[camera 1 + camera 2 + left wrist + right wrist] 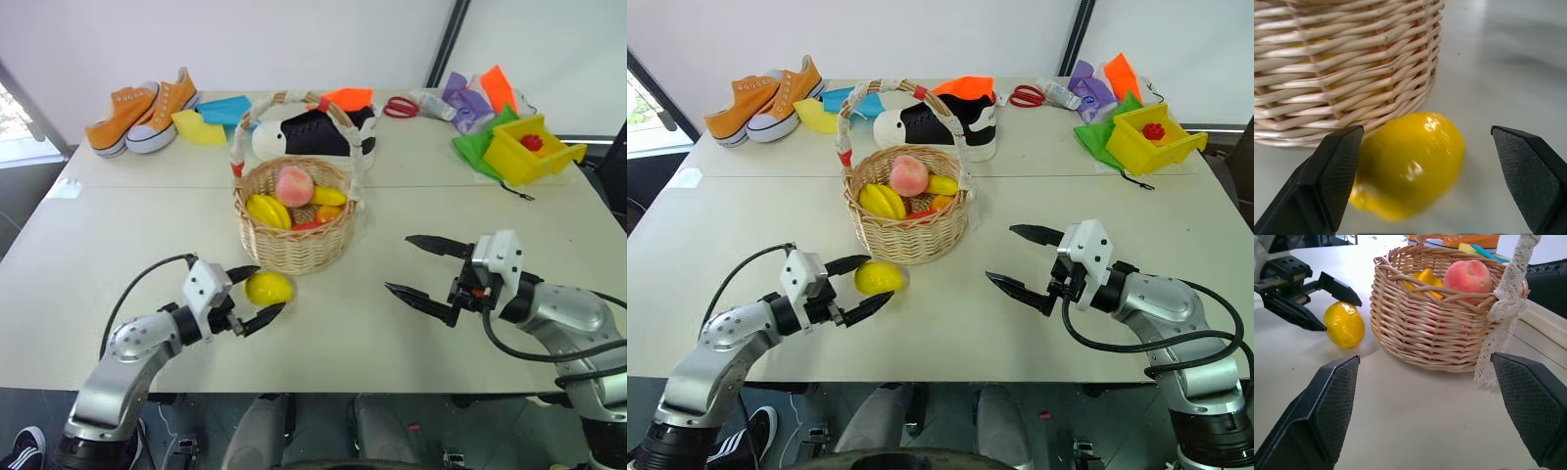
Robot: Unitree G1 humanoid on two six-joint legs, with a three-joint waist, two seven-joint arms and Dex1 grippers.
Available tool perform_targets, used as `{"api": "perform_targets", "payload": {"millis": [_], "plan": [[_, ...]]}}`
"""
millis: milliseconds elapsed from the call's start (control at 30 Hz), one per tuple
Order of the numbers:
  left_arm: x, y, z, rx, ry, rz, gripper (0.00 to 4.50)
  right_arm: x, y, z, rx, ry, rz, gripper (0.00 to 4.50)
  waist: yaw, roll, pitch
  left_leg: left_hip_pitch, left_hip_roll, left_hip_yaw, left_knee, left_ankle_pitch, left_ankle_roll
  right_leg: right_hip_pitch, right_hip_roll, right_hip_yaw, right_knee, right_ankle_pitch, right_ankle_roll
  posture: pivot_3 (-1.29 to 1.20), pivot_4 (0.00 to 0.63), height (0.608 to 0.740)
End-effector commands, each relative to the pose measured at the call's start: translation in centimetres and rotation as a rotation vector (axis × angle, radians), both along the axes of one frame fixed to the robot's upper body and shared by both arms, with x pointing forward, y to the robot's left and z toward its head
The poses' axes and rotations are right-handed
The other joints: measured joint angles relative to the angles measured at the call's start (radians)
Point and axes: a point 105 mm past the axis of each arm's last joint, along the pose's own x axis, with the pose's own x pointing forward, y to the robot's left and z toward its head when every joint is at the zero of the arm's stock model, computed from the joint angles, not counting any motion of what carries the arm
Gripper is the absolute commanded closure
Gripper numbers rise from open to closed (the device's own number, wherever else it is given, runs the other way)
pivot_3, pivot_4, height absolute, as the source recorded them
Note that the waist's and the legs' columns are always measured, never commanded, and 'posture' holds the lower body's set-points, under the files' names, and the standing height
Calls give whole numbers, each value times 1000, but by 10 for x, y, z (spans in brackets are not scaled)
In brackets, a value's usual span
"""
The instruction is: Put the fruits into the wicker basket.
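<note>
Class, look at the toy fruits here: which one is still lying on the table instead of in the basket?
The yellow lemon, lying on the table beside the wicker basket, between the open left gripper fingers. The pink peach sits inside.

The peach (1467, 276) sits in the wicker basket (1435, 328); beside it, the lemon (1344, 324) lies on the desk (1415, 421) between the left gripper's (1332, 306) spread fingers.

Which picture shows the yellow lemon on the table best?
The left wrist view: the lemon looms close between the open left gripper fingers, beside the wicker basket. Both eye views show it small, and the right wrist view from farther away.
</note>
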Motion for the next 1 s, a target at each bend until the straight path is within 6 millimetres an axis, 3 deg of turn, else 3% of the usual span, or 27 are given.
{"api": "perform_targets", "payload": {"millis": [33, 300, 433, 700, 800, 900, 1000], "plan": [[5, 1, 0, 17, -13, 17, 34, -4, 1, 12, -2, -57, 11, 0, 0, 0, 0, 0, 0, 0, 0, 0, 0, 0, 0, 0, 0, 0, 0, 0, 150, 740], [5, -1, -9, 14, 33, 16, 34, -2, 1, 15, -3, -74, -2, 0, 1, 0, 0, 0, 0, 0, 0, 0, 0, 0, 0, 0, 0, 0, 0, 0, 150, 740], [3, 2, -6, -12, 46, 14, 1295, -2, 1, 13, -4, -69, -3, 0, 1, 0, 0, 0, 0, 0, 0, 0, 0, 0, 0, 0, 0, 0, 0, 0, 150, 740], [0, 5, -1, -46, 53, 1, 1295, 1, 1, 14, -4, -76, 0, 0, 0, 0, 0, 0, 0, 0, 0, 0, 0, 0, 0, 0, 0, 0, 0, 0, 150, 740], [-13, 2, 14, -100, 30, -66, 1295, 1, 1, 14, -6, -76, 3, 0, -2, 0, 0, 0, 0, 0, 0, 0, 0, 0, 0, 0, 0, 0, 0, 0, 150, 740], [-30, 6, 56, -222, -4, -164, 1295, 0, 0, 15, -3, -72, 11, 0, -1, 0, 0, 0, 0, 0, 0, 0, 0, 0, 0, 0, 0, 0, 0, 0, 150, 740], [-17, 11, 91, -274, -78, -124, 1295, 1, -2, 17, 15, -74, 6, 0, 4, 0, 0, 0, 0, -1, 0, 0, 0, 0, 0, -1, 0, 0, -1, 0, 150, 740]]}}
